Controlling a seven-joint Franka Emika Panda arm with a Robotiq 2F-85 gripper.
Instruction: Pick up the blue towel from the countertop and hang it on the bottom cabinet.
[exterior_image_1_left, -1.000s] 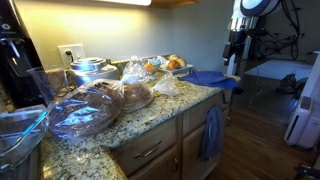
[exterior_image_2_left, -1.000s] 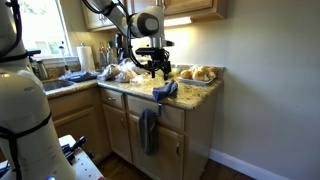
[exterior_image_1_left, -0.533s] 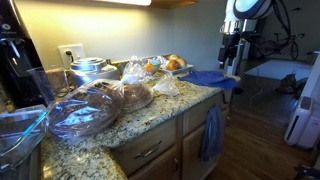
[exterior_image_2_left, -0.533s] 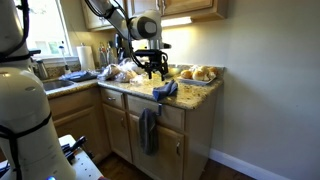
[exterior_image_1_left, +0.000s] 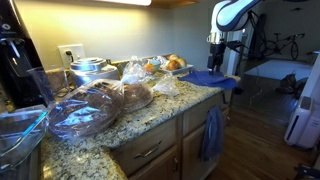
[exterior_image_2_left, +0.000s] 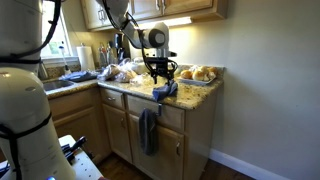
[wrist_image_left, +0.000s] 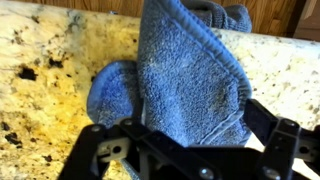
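reaching step: the gripper hovers with jaws spread, the blue towel just below and between them on the countertop. next, lower and pinch the cloth.

The end effector has shifted sideways along the worktop and now hangs just above the blue towel. The arm reaches further into view.

Bagged bread crowds countertop; blue towel over front edge
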